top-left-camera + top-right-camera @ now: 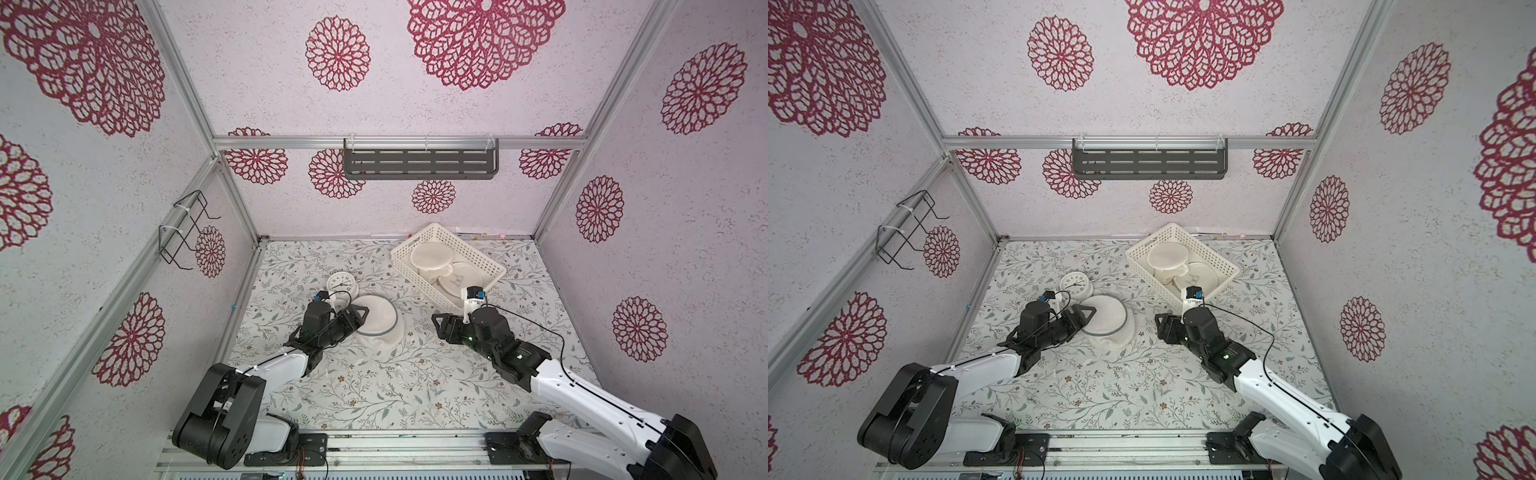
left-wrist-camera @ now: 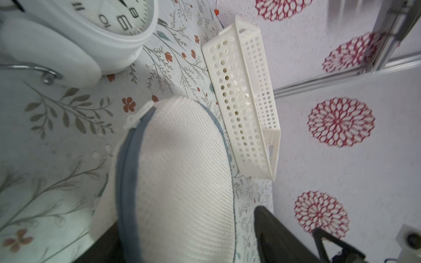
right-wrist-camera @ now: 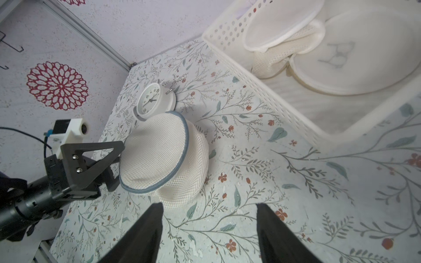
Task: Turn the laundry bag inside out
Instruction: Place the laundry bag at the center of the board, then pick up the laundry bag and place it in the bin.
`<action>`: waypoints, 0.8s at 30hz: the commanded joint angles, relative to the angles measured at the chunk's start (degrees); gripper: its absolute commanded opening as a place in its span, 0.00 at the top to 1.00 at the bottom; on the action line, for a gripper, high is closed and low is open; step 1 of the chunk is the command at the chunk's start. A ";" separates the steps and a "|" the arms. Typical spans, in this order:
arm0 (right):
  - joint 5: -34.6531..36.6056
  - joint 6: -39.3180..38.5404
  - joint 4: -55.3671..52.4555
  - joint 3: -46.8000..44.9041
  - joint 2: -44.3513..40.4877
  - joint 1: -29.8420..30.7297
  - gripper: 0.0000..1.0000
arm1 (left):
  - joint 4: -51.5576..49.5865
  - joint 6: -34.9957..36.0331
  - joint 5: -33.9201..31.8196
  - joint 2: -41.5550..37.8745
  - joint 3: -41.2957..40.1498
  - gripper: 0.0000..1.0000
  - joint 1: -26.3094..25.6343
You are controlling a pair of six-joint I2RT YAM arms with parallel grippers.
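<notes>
Toward the left edge of the tabletop point(image 1: 374, 395), the left hand point(image 1: 358, 319) lies low with its jaws spread wide. They straddle the left rim of the laundry bag point(image 1: 380, 322) without clamping it: in the left wrist view one finger sits under the mesh and the other stands clear beside it. Left of the tabletop's middle, the laundry bag rests as a white mesh dome. Its blue-grey hoop is tilted up over a slumped skirt of mesh, and no hand holds it. Just behind it, toward the far edge and clear of its rim, stands a white alarm clock point(image 1: 340, 282). Right of the middle and near the far edge, a white perforated basket point(image 1: 411, 239) holds several other pale mesh bags. Nearest the right edge, the right hand point(image 3: 208, 205) hovers well apart from the laundry bag, its jaws partly spread and empty, pointing toward the bag. Progress, as a judgement: both hands are free of the fabric and the bag sits bulged outward, so the turning seems either at a pause between grips or close to finished. Whether the outward face is the former lining cannot be told from the mesh. If it is not, a fresh grip on the hoop and a push through the opening are left.
</notes>
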 commanded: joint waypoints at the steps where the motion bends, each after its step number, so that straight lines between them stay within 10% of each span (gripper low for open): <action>1: 0.53 -3.81 -0.61 5.12 3.15 -2.36 0.30 | -10.32 3.03 -5.27 -4.44 2.89 0.02 0.13; 10: -1.01 -3.97 -8.19 22.93 20.02 -11.43 0.30 | -38.39 12.48 -31.75 -20.97 8.80 0.02 0.11; 24: 0.35 3.56 4.40 42.26 50.13 -20.87 0.37 | -39.79 24.16 -32.96 -18.97 18.13 0.02 2.13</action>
